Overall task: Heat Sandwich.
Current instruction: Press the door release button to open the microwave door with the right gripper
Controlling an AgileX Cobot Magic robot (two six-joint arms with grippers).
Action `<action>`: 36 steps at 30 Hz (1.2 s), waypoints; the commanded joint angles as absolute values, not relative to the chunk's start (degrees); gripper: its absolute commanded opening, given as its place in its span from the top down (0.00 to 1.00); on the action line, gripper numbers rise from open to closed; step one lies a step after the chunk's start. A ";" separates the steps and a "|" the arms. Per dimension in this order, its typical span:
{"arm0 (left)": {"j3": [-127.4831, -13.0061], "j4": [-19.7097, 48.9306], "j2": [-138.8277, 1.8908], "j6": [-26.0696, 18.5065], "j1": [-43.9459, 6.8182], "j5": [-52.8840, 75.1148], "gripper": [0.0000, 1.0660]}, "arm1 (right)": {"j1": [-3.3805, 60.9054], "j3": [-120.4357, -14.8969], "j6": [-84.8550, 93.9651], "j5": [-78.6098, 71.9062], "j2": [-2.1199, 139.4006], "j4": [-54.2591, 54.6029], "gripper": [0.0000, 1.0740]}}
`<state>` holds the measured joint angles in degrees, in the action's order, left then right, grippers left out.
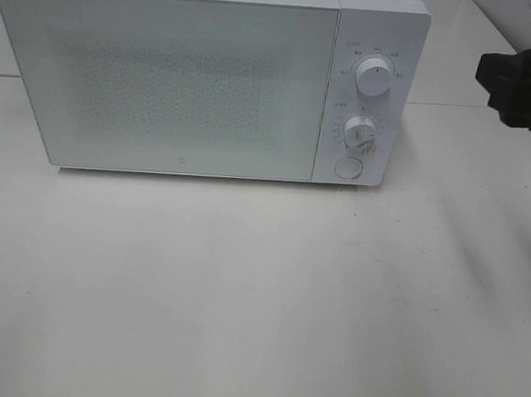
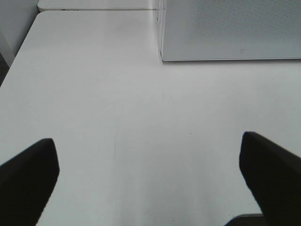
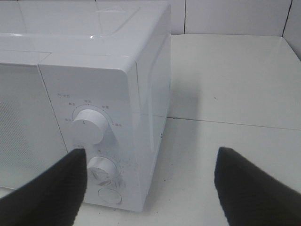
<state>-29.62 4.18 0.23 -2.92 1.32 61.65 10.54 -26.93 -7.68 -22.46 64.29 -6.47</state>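
Sandwich is nowhere in any view: not on the white table (image 1: pixel 239 298), not between either pair of jaws. It may sit behind the shut, frosted door (image 1: pixel 164 80) of the microwave (image 1: pixel 371 23), but that cannot be told.

The left gripper (image 2: pixel 146 141) has its jaws wide apart with only bare table between them, and a lower corner of the door lies well ahead. The right gripper (image 3: pixel 150 150) also stands wide apart and empty, off the control-panel end of the oven. The lower dial (image 3: pixel 104 170) is just beside one of its fingers (image 3: pixel 56 188), the upper dial (image 3: pixel 88 125) is a little further ahead, and the round button (image 3: pixel 109 195) sits under the lower dial.

The work in hand looks to be at the controls. If the food is inside, the next move calls for closing the right jaws squarely around the lower dial and twisting it. If not, the button wants a press to open the door.
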 commanded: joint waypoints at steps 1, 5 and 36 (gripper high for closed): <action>-29.56 4.58 0.57 -2.81 1.43 61.13 0.06 | 10.26 -24.12 -7.22 -31.34 66.52 -6.19 0.31; -29.56 4.58 0.57 -2.81 1.43 61.13 0.06 | 10.89 -20.51 -5.16 -37.87 69.33 -1.15 0.31; -29.56 4.58 0.57 -2.81 1.43 61.13 0.06 | 45.66 -22.35 16.79 -60.33 95.00 44.12 0.31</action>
